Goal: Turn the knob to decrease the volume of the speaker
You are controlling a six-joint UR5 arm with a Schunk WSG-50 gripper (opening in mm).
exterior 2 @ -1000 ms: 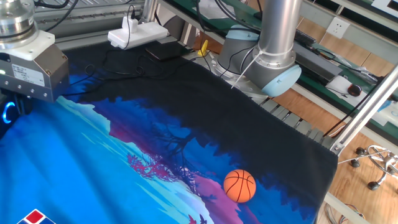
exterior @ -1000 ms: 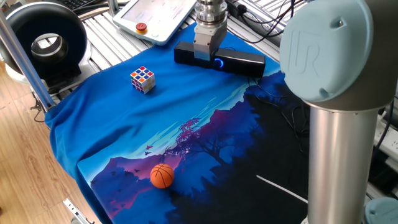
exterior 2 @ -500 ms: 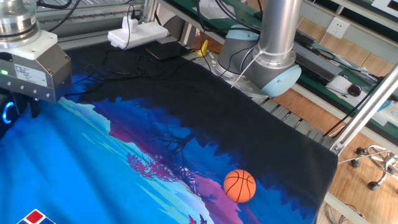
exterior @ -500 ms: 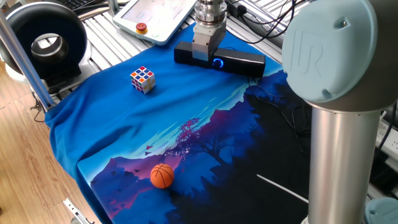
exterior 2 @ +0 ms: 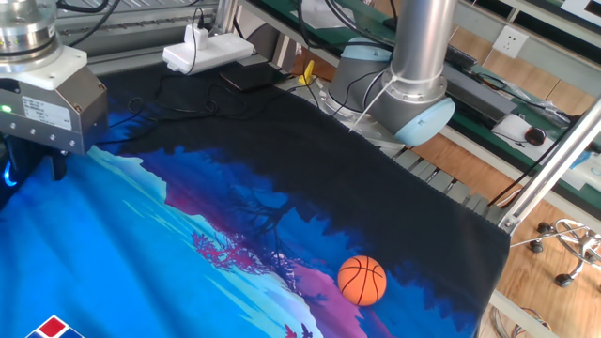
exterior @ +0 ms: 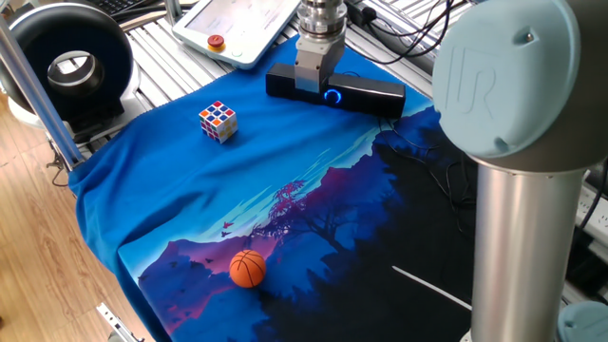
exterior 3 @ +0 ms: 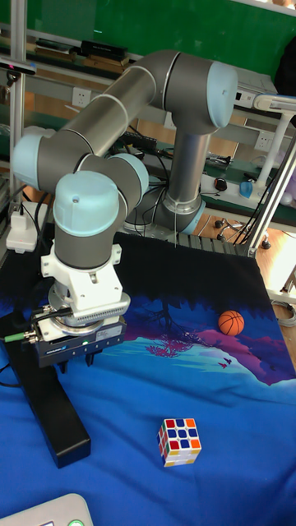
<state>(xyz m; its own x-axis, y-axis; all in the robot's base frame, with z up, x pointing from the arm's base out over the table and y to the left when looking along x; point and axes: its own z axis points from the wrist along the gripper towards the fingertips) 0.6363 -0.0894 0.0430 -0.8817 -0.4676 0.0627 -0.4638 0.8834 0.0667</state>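
The speaker (exterior: 375, 95) is a slim black bar at the far edge of the blue cloth; in the tall view the speaker (exterior 3: 57, 419) runs toward the camera. Its knob (exterior: 332, 96) glows blue at the bar's middle. My gripper (exterior: 311, 87) stands upright over the speaker, just left of that glow. From the other side, the gripper (exterior 2: 36, 174) has its fingers down beside a sliver of blue light (exterior 2: 7, 174). In the tall view the gripper (exterior 3: 76, 364) covers the knob, and its two fingers stand apart, both showing to the right of the bar.
A Rubik's cube (exterior: 218, 122) and an orange ball (exterior: 247, 268) lie on the cloth. A big black ring device (exterior: 66, 62) and a white pendant with a red button (exterior: 217, 42) sit beyond the cloth's left corner. A power strip (exterior 2: 207, 49) and cables lie near the arm's base (exterior 2: 404, 103).
The gripper has shifted slightly over the speaker, and one finger now shows below its body in the other fixed view. The blue glow there is more covered. Nothing else moved.
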